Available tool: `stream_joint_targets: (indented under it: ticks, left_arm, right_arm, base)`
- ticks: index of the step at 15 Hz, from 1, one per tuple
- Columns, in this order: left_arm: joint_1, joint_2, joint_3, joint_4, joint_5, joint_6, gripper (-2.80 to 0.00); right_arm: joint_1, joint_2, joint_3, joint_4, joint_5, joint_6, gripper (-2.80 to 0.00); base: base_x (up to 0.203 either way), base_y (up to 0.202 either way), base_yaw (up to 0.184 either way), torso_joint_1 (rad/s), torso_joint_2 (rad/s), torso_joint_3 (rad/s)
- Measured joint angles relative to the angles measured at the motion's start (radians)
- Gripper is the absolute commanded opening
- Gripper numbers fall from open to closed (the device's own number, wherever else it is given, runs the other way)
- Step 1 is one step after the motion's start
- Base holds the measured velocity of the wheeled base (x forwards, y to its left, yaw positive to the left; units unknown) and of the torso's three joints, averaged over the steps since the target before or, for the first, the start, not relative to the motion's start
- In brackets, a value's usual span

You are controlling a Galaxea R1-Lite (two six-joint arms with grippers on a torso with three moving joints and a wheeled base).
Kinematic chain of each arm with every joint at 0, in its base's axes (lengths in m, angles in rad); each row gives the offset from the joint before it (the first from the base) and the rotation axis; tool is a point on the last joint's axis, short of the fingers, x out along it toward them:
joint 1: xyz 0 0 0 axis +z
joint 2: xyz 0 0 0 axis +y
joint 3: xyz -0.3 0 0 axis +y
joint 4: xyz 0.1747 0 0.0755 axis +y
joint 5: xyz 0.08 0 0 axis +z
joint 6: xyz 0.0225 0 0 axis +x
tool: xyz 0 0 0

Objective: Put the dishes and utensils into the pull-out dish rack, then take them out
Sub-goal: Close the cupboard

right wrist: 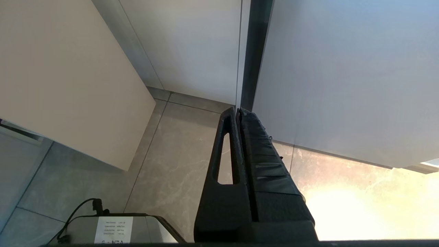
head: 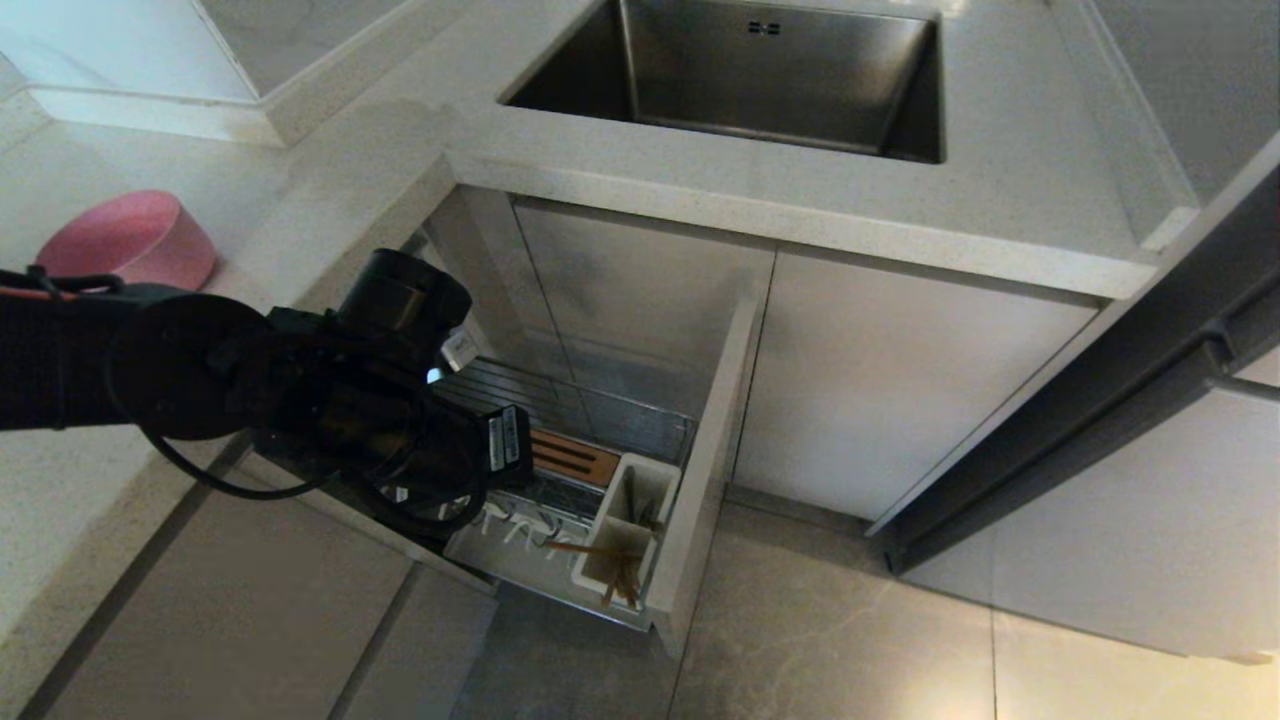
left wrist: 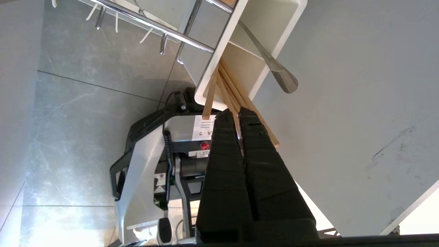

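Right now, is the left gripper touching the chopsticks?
Not touching. In the left wrist view the left gripper is shut short of the chopsticks, which run from the utensil cup behind its tips.

A pink bowl (head: 128,240) sits on speckled off-white counter (head: 330,170); light-wood chopsticks (left wrist: 236,99) and a silver spoon (left wrist: 274,67) fill white utensil cups (head: 625,530) in the chrome rack (head: 560,400), above grey marbled floor tiles (head: 850,620).

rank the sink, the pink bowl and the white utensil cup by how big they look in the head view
1. sink, largest by far, though cut off at the top edge.
2. pink bowl.
3. white utensil cup, close to the bowl in apparent size; it sits lower and nearer the floor, so the order of these two is unsure.
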Motion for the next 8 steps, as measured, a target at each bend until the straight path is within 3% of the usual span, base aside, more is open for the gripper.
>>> stream_joint_targets:
  ticks: [8]
  left_arm:
    - [0.0, 0.0, 0.002, 0.0, 0.0, 0.011, 0.0]
  right_arm:
    - [0.0, 0.0, 0.0, 0.0, 0.0, 0.0, -2.8]
  base:
    - [0.0, 0.0, 0.0, 0.0, 0.0, 0.0]
